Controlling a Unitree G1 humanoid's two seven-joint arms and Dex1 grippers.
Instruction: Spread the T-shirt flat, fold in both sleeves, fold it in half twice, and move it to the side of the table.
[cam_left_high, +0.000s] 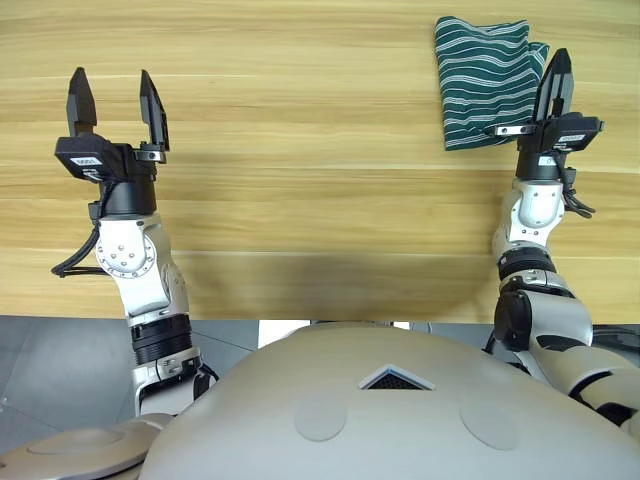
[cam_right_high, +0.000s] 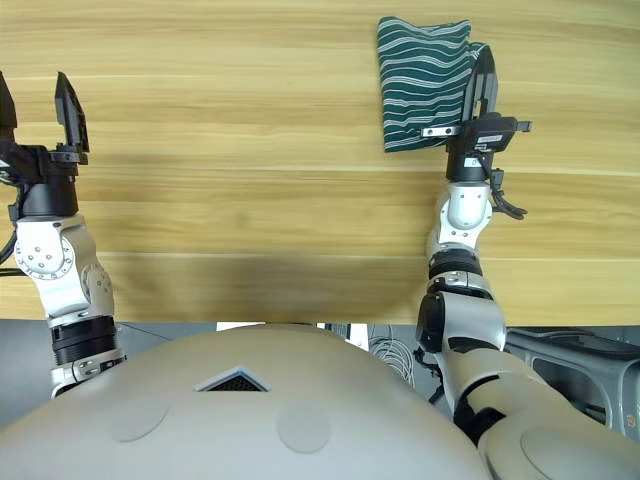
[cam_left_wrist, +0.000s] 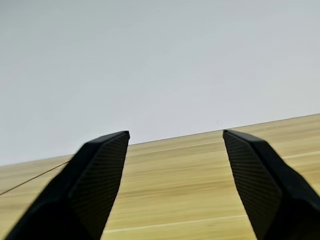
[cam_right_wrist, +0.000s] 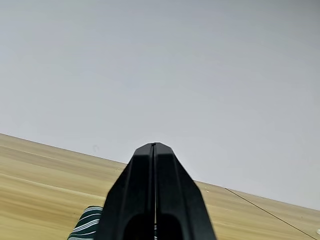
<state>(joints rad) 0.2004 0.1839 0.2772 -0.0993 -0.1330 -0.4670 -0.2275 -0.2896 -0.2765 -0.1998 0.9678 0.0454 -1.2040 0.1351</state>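
Seemingly we are near the end: the dark green T-shirt with thin white stripes (cam_left_high: 480, 85) lies folded into a compact rectangle on the pale wooden table (cam_left_high: 300, 200), toward its far right part. Our right gripper (cam_left_high: 557, 62) is pressed together, pinching nothing that we can see, with its tips at the bundle's right edge, while our left gripper (cam_left_high: 113, 88) hangs spread over bare wood, well apart from the cloth. We judge the main risk to be the closed right pincer catching the top layer if that arm pulls away low, which would drag the folds open or skew the bundle.
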